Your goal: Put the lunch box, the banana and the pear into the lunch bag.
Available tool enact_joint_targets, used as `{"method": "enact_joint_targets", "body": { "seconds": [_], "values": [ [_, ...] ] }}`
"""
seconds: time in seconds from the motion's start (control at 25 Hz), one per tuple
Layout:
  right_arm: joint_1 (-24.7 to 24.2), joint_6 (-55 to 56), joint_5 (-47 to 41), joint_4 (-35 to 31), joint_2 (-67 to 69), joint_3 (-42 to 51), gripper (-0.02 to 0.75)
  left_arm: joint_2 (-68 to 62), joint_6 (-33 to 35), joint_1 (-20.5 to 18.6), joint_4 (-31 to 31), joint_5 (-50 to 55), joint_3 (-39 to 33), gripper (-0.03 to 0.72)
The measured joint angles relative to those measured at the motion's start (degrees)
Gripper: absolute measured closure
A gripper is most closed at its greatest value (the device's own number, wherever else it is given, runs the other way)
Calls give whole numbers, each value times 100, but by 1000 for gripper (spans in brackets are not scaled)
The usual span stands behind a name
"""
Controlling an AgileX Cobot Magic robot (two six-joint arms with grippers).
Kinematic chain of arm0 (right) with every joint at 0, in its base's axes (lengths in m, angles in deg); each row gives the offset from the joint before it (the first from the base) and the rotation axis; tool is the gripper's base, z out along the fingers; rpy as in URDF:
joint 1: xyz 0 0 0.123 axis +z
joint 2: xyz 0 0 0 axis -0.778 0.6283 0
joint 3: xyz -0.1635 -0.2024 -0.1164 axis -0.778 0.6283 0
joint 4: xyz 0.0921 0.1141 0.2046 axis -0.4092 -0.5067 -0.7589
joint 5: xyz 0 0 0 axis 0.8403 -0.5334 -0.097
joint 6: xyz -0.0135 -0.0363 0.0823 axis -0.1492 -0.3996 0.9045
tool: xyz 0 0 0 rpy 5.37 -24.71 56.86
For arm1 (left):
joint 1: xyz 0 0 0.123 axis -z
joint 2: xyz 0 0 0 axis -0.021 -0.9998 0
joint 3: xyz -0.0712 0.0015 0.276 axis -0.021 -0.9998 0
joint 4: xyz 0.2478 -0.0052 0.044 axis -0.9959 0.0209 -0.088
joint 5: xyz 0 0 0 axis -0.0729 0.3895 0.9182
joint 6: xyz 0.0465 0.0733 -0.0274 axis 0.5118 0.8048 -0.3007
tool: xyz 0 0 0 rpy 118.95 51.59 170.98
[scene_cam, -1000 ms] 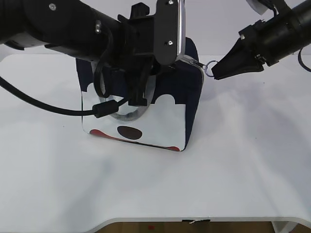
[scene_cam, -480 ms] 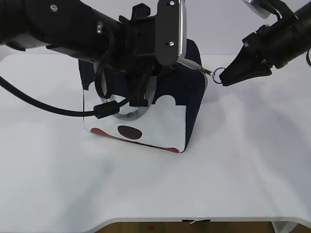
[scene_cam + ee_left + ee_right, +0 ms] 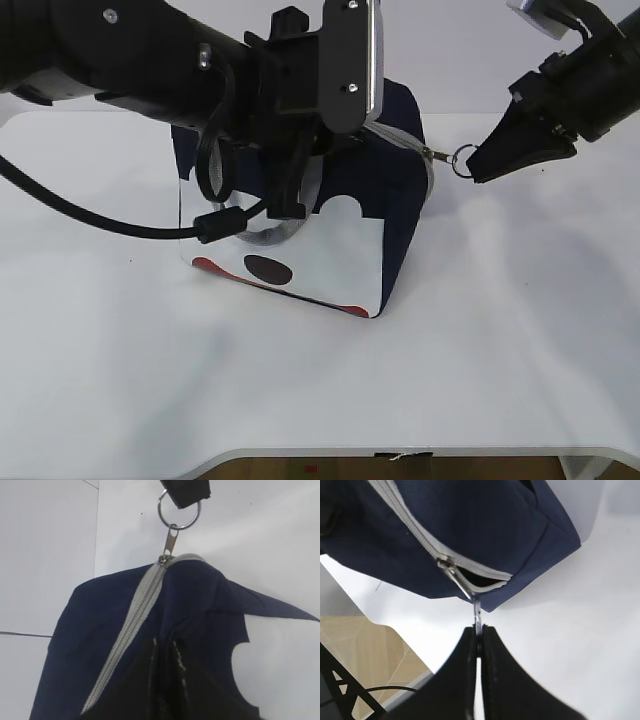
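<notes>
1. On the white table [image 3: 480, 350] the lunch bag [image 3: 395, 190] is seen standing upright near the middle, its dotted white panel turned toward the exterior camera.
2. The ring pull [image 3: 461, 160] is pinched by the right gripper [image 3: 478, 166], whose jaws are closed to a narrow slit on the ring – the right wrist view shows the metal tab running straight into the gap between the fingertips.
3. The zipper [image 3: 131, 625] is laid along the top of the bag, its long axis running from the left arm's side toward the right gripper; the slider sits at the bag's right-hand corner, just beside that gripper.
4. A pull along that axis, outward and to the right, is what the next move appears to call for, and the right arm is the one placed for it.
5. The right arm is stretched in from the upper right, slanting down toward the bag's top corner, with the fingers pointed at the slider.
6. The left gripper [image 3: 165, 680] is closed on the navy fabric at the bag's top, the bag being steadied against the pull; the left arm is reached across above the bag.
7. How far the zipper is open cannot be told with certainty – only a short gap near the slider is visible.
8. The lunch box, the banana and the pear are not visible in any view.
</notes>
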Motion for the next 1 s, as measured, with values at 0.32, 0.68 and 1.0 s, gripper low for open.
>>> {"method": "enact_joint_targets", "body": {
  "seconds": [0.32,0.68,1.0],
  "values": [
    [0,230,-10,289,0,-7,731,0,0,0,10,-51,0,669],
    [0,461,-10,574,0,-26,731,-20,0,0,23,-265,0,670],
    [0,591,-10,704,0,-35,731,-33,0,-27,23,-466,-20,670]
  ]
}}
